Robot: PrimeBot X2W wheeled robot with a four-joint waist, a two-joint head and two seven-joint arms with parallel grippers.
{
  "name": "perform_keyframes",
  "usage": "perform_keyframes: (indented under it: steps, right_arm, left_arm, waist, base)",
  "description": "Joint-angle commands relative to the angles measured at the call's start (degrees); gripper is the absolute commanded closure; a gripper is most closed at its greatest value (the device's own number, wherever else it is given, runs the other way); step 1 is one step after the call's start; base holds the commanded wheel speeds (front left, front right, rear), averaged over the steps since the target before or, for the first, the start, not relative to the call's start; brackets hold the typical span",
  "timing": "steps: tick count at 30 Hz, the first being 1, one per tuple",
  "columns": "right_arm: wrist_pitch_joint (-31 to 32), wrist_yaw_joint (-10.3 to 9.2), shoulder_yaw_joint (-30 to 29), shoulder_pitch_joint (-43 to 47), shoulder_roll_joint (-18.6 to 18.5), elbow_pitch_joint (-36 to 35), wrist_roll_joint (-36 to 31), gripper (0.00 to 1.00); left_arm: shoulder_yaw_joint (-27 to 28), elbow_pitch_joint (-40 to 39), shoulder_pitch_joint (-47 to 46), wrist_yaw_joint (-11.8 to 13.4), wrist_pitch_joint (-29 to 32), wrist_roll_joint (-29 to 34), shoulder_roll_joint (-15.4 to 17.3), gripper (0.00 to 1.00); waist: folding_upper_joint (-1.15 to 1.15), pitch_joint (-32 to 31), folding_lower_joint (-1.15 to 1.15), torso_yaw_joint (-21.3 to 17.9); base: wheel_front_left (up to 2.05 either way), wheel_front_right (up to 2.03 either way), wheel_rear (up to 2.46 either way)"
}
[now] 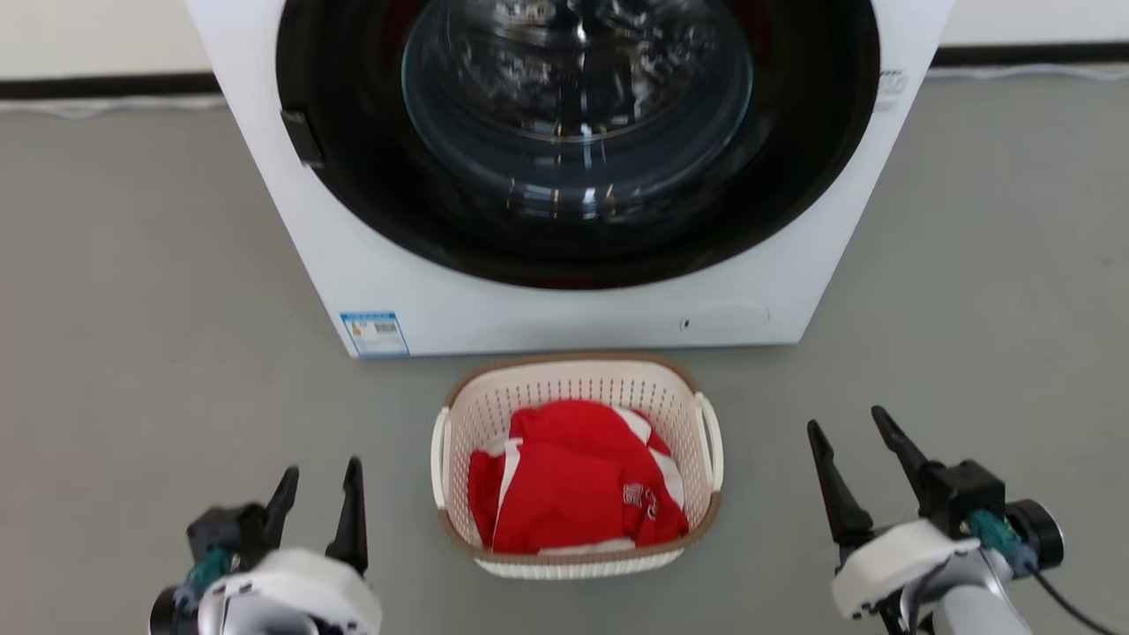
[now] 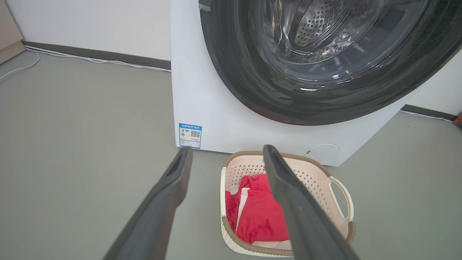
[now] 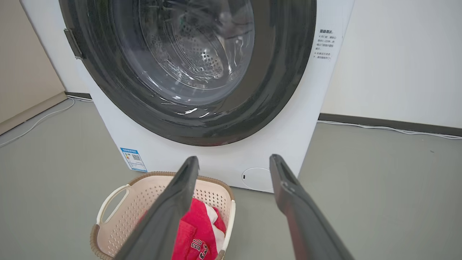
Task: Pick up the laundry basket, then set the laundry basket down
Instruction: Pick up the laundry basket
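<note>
Grey floor, smooth and bare, runs wide on both sides of a white washing machine. Dark baseboard lines the pale wall behind it. A thin white cable trails along the foot of that wall.

The laundry basket sits on the floor just before the machine's lower front edge, its far rim near the panel. Whether it touches cannot be told. A red garment with white trim lies crumpled inside, below the brown rim. White side handles stand out at each short end.

Left pincer: fingers spread, nothing between them, well above the floor to the basket's left, clear of the handle. Right pincer: also spread and empty, farther out on the basket's right. Open floor lies between each pincer and the basket. In the wrist views the basket lies toward the inner side of each arm.

The machine's round glass door has a broad black surround and shows a perforated drum behind it. A small round flap sits low on the front panel.

Writing:
- A blue-bordered sticker at the machine's lower left corner carries a QR code. Its text is too small to read.
- A block of small printed characters sits on the upper right of the front panel, not legible.
- White lettering on the garment is cut off at the frame edge and unread.
</note>
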Motion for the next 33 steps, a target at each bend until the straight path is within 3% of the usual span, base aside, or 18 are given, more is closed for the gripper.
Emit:
perform_keyframes:
  steps: [1, 7, 12, 24, 33]
  right_arm:
    - [-0.8, 0.35, 0.8, -3.6, 0.0, 1.6, 0.4, 0.00]
    - [-0.8, 0.35, -1.0, -12.1, 0.6, 10.7, -1.0, 0.00]
    - [-0.8, 0.35, -2.1, -20.2, 0.9, 17.9, -2.3, 0.00]
    - [-0.6, 0.35, -2.7, -34.7, 1.0, 30.4, -5.2, 0.00]
    - [-0.7, 0.35, -3.3, -40.9, 1.7, 35.8, -5.6, 0.00]
  left_arm:
    - [1.0, -0.1, -4.2, -0.2, -0.6, 1.1, 0.8, 0.00]
    - [-1.3, 5.6, -12.0, -0.8, -0.6, 1.6, 0.8, 0.00]
    - [-4.4, 12.8, -20.4, -1.2, -0.6, -1.6, 0.8, 0.00]
    - [-12.8, 27.1, -38.0, -1.1, -0.6, -5.4, 0.8, 0.00]
    - [-18.6, 34.8, -45.5, 0.3, -0.6, -7.9, 0.8, 0.00]
  waist:
    - [0.00, 2.6, 0.00, 0.2]
    - [0.00, 9.3, 0.00, 0.8]
    - [0.00, 16.0, 0.00, 1.5]
    - [0.00, 29.2, 0.00, 2.9]
    - [0.00, 35.8, 0.00, 3.2]
  base:
    - [0.00, 0.00, 0.00]
    - [0.00, 0.00, 0.00]
    - [0.00, 0.00, 0.00]
    - [0.00, 0.00, 0.00]
    - [0.00, 0.00, 0.00]
